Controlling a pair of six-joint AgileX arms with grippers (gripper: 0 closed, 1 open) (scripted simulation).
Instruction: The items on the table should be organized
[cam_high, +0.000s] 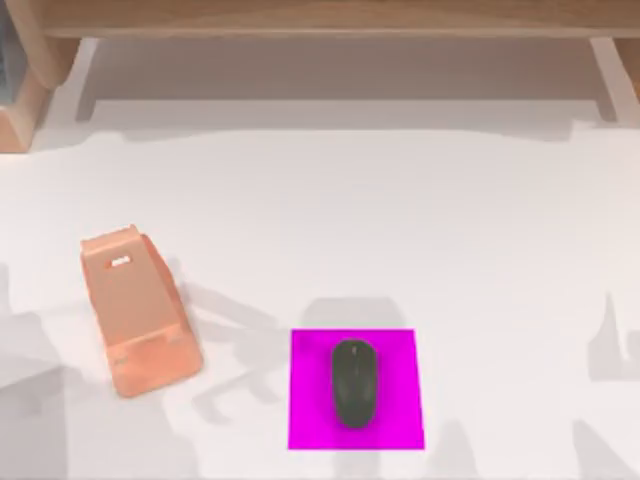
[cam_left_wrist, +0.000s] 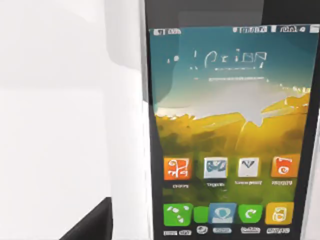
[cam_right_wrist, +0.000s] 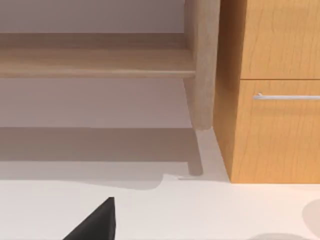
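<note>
mouse (cam_high: 354, 383) on pad (cam_high: 355, 389) — left wrist: smartphone (cam_left_wrist: 227, 135)

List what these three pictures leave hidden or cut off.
- Phone, left wrist view: its far side and both ends run past the picture's edges; what holds or supports it cannot be told.
- Shelf unit, top view: only its lower edge is in frame.
- Drawer front of the unit, right wrist view: cut off at the picture's edge.
- Mouse on the pink pad, top view: its buttons are too small to make out.
</note>
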